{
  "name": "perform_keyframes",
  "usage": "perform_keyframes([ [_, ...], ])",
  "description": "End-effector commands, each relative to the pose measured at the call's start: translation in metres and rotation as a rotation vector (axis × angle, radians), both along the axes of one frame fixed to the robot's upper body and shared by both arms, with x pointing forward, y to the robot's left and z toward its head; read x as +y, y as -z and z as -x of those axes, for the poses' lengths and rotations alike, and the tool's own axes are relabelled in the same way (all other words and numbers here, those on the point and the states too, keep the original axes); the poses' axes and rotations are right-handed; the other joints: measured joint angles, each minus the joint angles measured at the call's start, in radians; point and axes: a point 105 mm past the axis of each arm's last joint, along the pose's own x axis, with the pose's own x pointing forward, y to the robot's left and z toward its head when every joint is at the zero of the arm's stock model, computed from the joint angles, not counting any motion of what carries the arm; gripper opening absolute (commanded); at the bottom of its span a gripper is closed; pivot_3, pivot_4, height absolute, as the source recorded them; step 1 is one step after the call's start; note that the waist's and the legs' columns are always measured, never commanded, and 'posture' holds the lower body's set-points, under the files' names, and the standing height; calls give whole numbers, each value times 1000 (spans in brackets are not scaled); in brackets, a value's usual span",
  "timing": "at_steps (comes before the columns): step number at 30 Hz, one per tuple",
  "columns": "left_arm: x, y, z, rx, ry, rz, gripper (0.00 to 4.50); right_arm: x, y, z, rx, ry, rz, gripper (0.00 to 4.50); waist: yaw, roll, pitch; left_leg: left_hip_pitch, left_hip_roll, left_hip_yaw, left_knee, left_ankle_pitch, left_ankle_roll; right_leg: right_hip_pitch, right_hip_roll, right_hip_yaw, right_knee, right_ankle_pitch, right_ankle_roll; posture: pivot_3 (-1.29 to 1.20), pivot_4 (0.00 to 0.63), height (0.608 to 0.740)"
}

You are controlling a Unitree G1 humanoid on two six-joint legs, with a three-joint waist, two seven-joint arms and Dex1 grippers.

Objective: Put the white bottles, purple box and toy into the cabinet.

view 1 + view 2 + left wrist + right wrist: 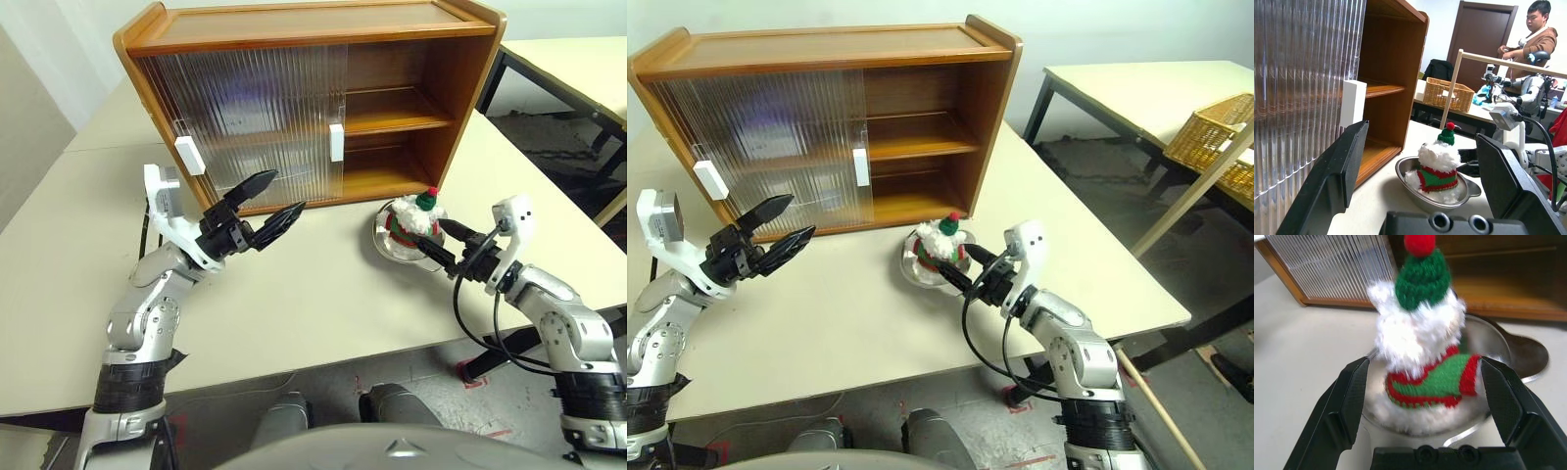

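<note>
The toy (pixel 413 217) sits upright in a round steel bowl (pixel 384 243) on the bench (pixel 323 304), just in front of the cabinet (pixel 313 98) — at its open right half. The right gripper (pixel 443 245) has its jaws released, one finger on each side of the toy at the bowl's rim. The left gripper (pixel 272 206) hangs over the bench before the ribbed sliding doors (pixel 245 117), jaws spread and empty.

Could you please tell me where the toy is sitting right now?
The toy sits in a steel bowl on the table, on the robot's right, just before the cabinet's open half, between the open right gripper's fingers.
</note>
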Motion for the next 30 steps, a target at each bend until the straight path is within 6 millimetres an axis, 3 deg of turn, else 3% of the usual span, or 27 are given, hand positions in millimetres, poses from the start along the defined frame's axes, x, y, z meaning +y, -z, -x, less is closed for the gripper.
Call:
perform_keyframes([
  [1, 2, -1, 1, 0, -9, -9, 4500, 4, 5, -4, 2, -2, 10, 4479, 1, 0, 0, 0, 0, 0, 0, 0, 0, 0, 0, 0, 0, 0, 0, -121, 32, 740],
  [10, 1, -3, 0, -6, -15, -9, 4500, 7, 7, -13, -5, 2, 10, 4479, 5, 0, 0, 0, 0, -1, 0, -1, -1, -1, 0, 0, 0, 0, -1, -115, 32, 740],
  [13, 2, -4, 0, -7, -18, -10, 4500, 7, 5, -14, -3, -2, 4, 3820, 6, 0, 0, 0, 0, -1, 0, -1, -2, -1, 0, 0, 0, 0, -1, -116, 31, 740],
  [19, 1, -4, -1, -8, -17, -8, 4500, 3, -11, -17, -44, -10, 3, 1594, 7, 0, 0, 0, 0, -1, 0, -2, -3, -1, 0, 0, 0, 0, -1, -124, 26, 740],
  [23, 1, -4, -2, -9, -14, -7, 4500, 2, -31, -20, -88, -31, -2, 430, 6, 0, 0, 0, 0, 0, 0, -2, -3, -1, 0, 0, 0, 0, -1, -132, 23, 740],
  [25, 0, -4, -2, -10, -12, -6, 4500, 1, -47, -23, -119, -45, -9, 191, 6, 0, 0, 0, 0, 0, 0, -2, -3, -1, 0, 0, 0, 0, -1, -135, 22, 740],
  [30, -2, -3, -4, -11, -6, -3, 4500, 1, -91, -36, -220, -53, -28, 189, 4, 0, 0, 0, 0, 0, 0, -2, -3, -1, 0, 0, 0, 0, -2, -135, 18, 740],
])
